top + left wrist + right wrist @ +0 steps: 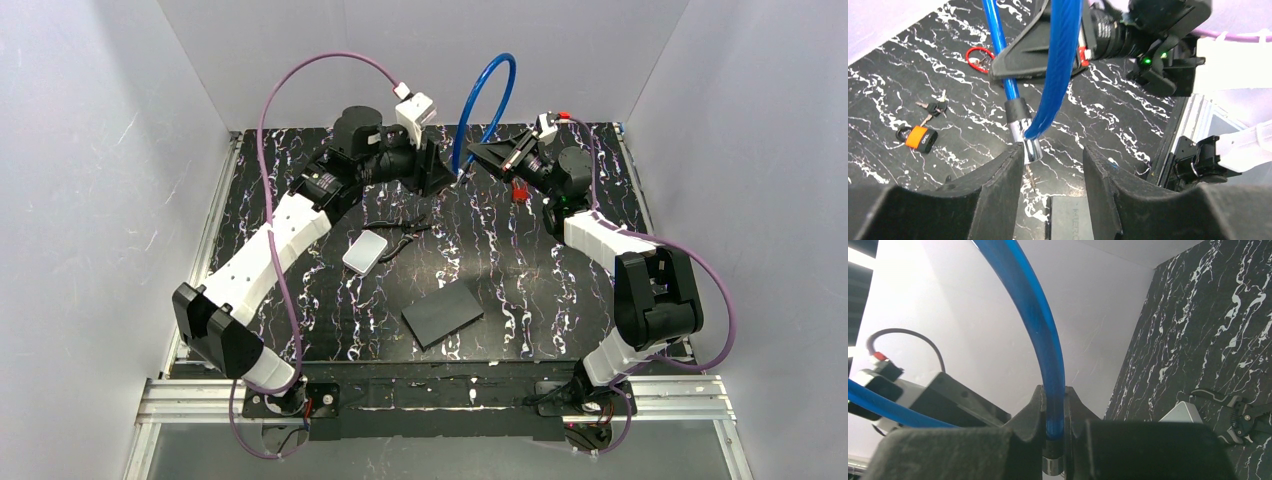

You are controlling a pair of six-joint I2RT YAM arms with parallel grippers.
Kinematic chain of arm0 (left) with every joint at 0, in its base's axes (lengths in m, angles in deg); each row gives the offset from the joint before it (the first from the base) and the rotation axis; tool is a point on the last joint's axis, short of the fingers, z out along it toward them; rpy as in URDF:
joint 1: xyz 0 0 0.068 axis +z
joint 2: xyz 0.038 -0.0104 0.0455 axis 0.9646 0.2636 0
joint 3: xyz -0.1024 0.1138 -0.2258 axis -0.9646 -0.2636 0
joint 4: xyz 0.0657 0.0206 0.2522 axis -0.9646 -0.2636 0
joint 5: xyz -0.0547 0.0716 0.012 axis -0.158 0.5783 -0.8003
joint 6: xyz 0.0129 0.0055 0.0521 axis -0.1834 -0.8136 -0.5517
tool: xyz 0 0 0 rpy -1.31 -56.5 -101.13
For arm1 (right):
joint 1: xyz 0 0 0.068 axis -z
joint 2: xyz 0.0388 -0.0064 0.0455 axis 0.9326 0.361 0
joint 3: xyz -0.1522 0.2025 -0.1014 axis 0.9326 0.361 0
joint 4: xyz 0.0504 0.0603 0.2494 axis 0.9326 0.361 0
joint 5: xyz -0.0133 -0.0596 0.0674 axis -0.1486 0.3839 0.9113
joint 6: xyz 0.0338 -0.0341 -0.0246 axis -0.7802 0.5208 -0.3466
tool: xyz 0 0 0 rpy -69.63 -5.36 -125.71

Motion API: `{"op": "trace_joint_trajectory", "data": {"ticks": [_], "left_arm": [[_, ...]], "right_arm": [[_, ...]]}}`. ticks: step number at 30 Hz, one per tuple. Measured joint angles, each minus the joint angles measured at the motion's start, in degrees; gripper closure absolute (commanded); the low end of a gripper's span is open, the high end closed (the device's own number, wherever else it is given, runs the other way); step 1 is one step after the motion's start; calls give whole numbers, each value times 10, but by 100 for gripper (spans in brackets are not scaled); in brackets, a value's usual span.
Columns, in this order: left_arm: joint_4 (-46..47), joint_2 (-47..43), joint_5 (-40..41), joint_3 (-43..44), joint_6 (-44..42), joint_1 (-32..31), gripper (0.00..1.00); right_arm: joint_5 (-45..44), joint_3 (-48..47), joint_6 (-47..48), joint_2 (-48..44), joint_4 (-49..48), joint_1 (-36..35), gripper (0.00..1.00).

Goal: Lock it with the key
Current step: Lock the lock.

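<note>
Nearest on the black marbled table (560, 300) lie a dark slab (443, 313), then a small silver case (364, 251) and a pair of pliers (1243, 412), none of them part of this job. Both arms meet further back, at the far middle of the table. The cable lock (1060, 60) is lifted there, its blue loop arching high against the back wall. The right gripper (1054, 395) is clamped on the cable just above a metal collar. The left gripper (1054, 152) faces it with its jaws standing apart. A silver end piece (1029, 149) hangs just ahead of them, close against one finger, but is not pinched. The cable's other end runs back down to this silver piece. Beyond the cable, a bunch of keys (934, 106) lies on the table beside an orange-and-black padlock (919, 138), with a small red loop (979, 56) further off. I judge the task to be at an early stage. The cable is raised and presented, and its ends meet at the silver end piece, but no key is in either gripper, and the locking turn is not yet done.
</note>
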Motion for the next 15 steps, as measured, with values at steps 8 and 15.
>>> {"op": "trace_joint_trajectory", "data": {"ticks": [8, 15], "left_arm": [[19, 27, -11, 33, 11, -1, 60], [14, 51, -13, 47, 15, -3, 100]], "right_arm": [[2, 7, 13, -4, 12, -10, 99], [7, 18, 23, -8, 26, -14, 99]]}}
